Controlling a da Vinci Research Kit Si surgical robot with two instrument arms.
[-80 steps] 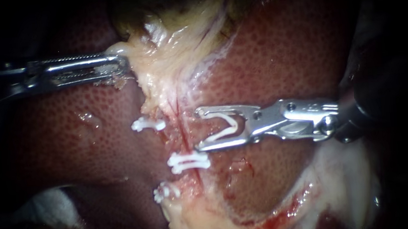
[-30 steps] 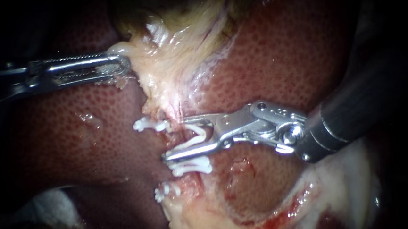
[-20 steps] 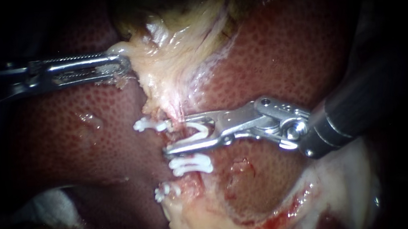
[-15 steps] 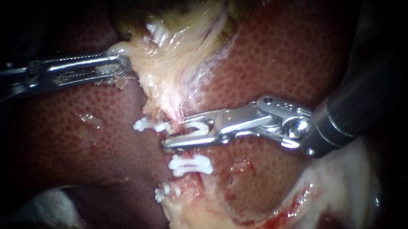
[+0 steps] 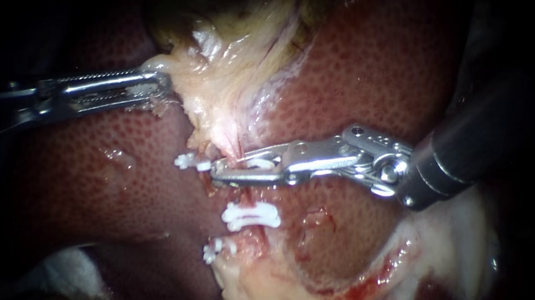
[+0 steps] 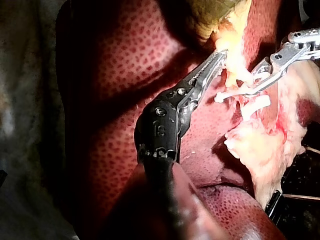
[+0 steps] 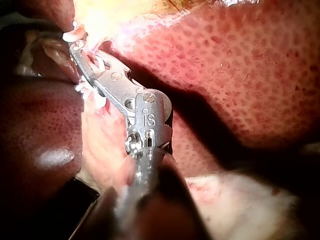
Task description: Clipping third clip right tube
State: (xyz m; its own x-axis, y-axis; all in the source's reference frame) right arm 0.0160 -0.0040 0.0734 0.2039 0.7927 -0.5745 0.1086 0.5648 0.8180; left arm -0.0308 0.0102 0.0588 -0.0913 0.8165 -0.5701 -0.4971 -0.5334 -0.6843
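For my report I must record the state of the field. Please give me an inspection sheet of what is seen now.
Surface: liver, red and speckled, with pale tissue lying on it.
Job's things: held clip sits around the tube; lower clip is on the same tube; side clip and lowest clip lie nearby.
Clutter: white patch beside the liver, kind unclear.
Pincers: left instrument, pincer shut on the pale tissue; right instrument, pincer shut on the held clip.
Cables: thin wires seen by a black part.
Surroundings: dark, nothing seen.
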